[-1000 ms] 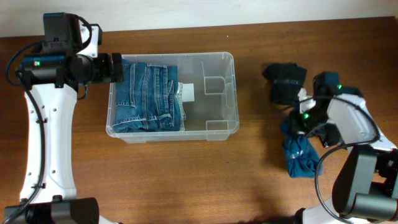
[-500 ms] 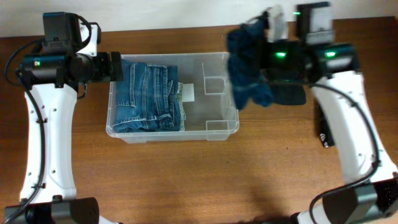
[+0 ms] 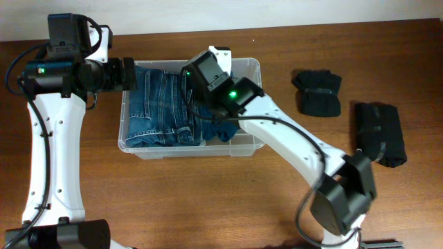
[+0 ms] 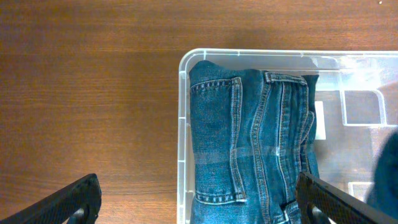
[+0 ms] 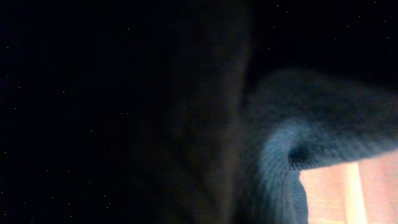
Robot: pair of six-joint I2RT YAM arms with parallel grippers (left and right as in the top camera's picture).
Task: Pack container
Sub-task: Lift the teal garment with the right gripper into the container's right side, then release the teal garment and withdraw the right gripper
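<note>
The clear plastic container (image 3: pixel 261 104) stands at the table's middle; its left half holds folded blue jeans (image 3: pixel 163 104). My right gripper (image 3: pixel 212 115) reaches down into the bin's middle, shut on a blue garment (image 3: pixel 223 130) that hangs beside the jeans. The right wrist view is smothered by that blue cloth (image 5: pixel 280 155), and the fingers are hidden. My left gripper (image 3: pixel 128 75) is open and empty above the bin's left wall. In the left wrist view its fingers (image 4: pixel 199 199) straddle the container's rim (image 4: pixel 181 124) and the jeans (image 4: pixel 249 143).
Two folded black garments lie on the table to the right, one nearer the bin (image 3: pixel 318 91) and one further right (image 3: pixel 381 133). A white label (image 4: pixel 319 119) shows on the bin's base. Bare wood lies left of the bin and along the front.
My right arm has swung left from the right side of the table with the blue garment and now lowers it into the container. The left arm has not moved.
</note>
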